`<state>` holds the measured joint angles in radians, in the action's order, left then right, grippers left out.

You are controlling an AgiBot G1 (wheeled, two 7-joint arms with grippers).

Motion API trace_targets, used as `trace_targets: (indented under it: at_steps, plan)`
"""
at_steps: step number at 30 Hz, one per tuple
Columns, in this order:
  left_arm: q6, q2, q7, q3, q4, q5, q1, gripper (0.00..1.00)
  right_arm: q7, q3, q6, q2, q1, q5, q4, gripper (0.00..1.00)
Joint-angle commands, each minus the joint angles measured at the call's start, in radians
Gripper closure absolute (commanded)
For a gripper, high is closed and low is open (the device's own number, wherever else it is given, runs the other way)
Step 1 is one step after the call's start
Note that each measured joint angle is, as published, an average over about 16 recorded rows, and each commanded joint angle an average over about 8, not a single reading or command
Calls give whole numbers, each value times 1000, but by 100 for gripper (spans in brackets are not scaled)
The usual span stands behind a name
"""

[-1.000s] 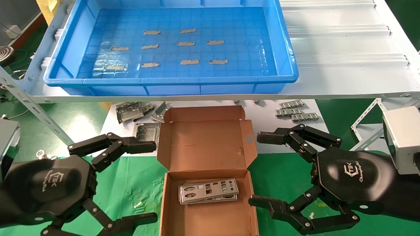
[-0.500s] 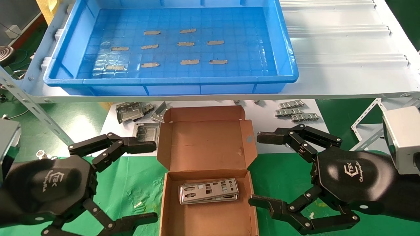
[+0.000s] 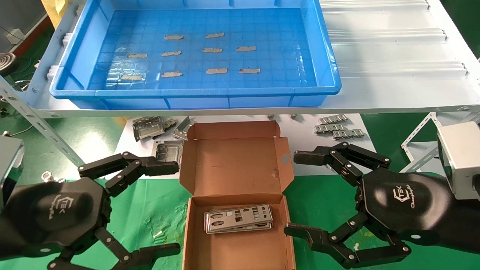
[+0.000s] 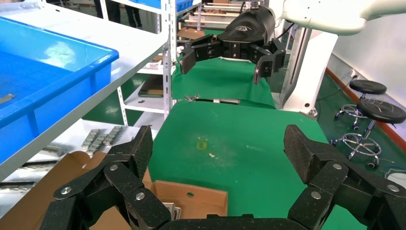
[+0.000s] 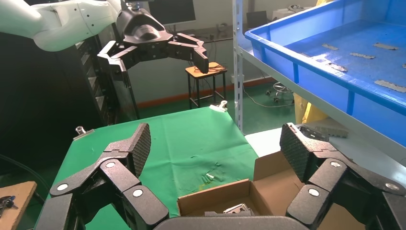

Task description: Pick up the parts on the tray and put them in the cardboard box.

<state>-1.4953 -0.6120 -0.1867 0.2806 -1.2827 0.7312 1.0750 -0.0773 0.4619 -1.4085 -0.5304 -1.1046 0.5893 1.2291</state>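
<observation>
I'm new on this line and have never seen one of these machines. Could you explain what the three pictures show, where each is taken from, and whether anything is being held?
This is a two-armed robot. The large picture looks down from its head; the other two come from cameras on each wrist, so each shows its own black fingers up close and the other arm farther off.

The left gripper and the right gripper both hang open on either side of the cardboard box, holding nothing. Inside the box lie the parts, thin silver plates with port cut-outs.

On the shelf beyond sits the tray, a blue crate whose floor now shows only short tape strips. Grey metal brackets and small ridged strips lie on the white surface below the shelf.
</observation>
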Motion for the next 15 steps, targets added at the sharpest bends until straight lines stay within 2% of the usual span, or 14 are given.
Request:
trace_targets:
  at_steps: [1,15]
  plan:
    - [0,0,0,0,0,0,0,0,0,0,0,0,0,0,0,0]
    - [0,0,0,0,0,0,0,0,0,0,0,0,0,0,0,0]
